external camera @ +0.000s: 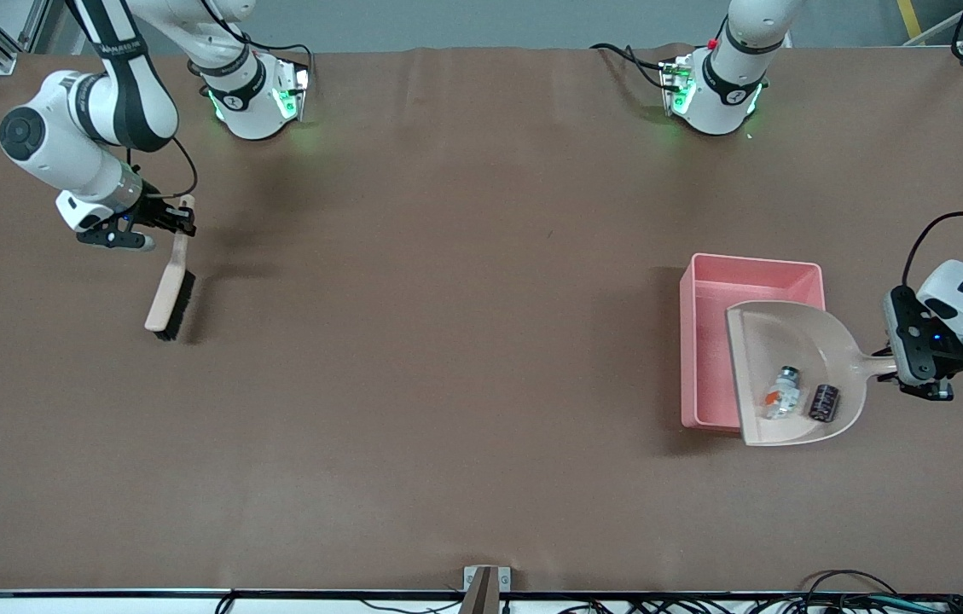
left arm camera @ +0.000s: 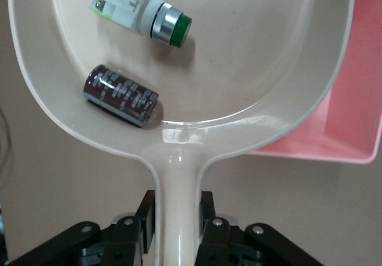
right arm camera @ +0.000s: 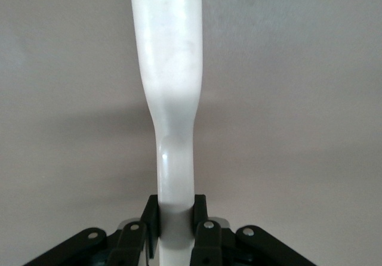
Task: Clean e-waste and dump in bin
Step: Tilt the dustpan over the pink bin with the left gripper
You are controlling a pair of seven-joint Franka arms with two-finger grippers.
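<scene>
Tipping the dustpan, clamped in the left gripper partly over the bin near the worktop's left-arm edge, risks spilling the e-waste past its rim, while the right gripper waits, clamped on the brush.

You have the bin toward the left arm's end of the table. The dustpan hangs over the bin, covering the part of it nearer the left gripper and reaching past that rim. In the pan lie two parts side by side, near each other but apart: the green-capped one toward the pan's middle, and the dark cylinder closer to the handle. The left gripper has the handle clamped, just off the bin's end. Toward the right arm's end, the right gripper grips the brush by its handle, the brush head reaching toward the front camera.
</scene>
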